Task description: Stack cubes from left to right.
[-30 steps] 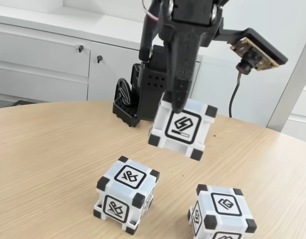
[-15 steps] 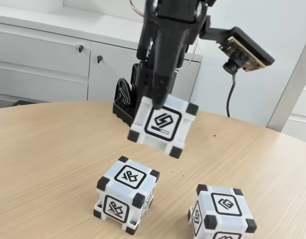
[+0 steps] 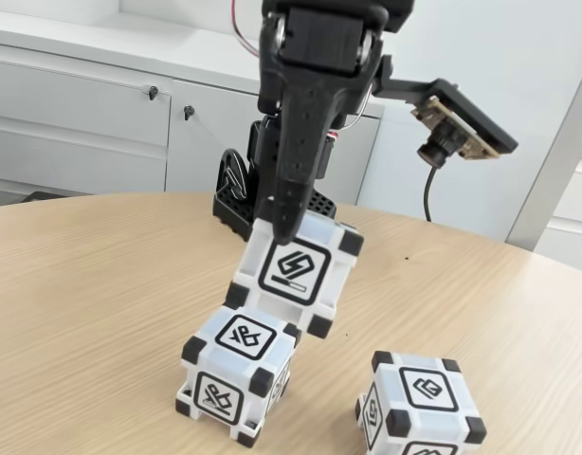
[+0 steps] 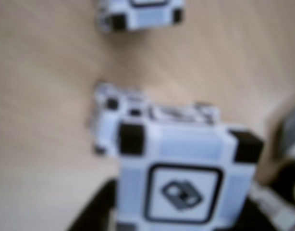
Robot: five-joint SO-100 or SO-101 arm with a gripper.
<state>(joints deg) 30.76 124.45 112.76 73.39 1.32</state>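
Note:
My gripper (image 3: 293, 239) is shut on a white cube (image 3: 293, 273) with a slash-like glyph, which it holds tilted. This held cube's lower corner sits just over the back top edge of the left cube (image 3: 236, 375) on the wooden table (image 3: 92, 284). Whether the two touch is unclear. A third cube (image 3: 419, 406) stands apart at the lower right. The blurred wrist view has the held cube (image 4: 183, 180) large in the foreground. The cube under it (image 4: 109, 120) peeks out behind, and another cube (image 4: 138, 12) lies at the top edge.
The arm's black base (image 3: 248, 194) stands at the table's far side, in front of white cabinets (image 3: 82, 114). The wrist camera (image 3: 452, 123) juts out to the right on its bracket. Bare tabletop stretches to the left and far right.
The gripper has carried the held cube leftward and down, from high and right of the left cube to just above it. The two cubes on the table stayed put.

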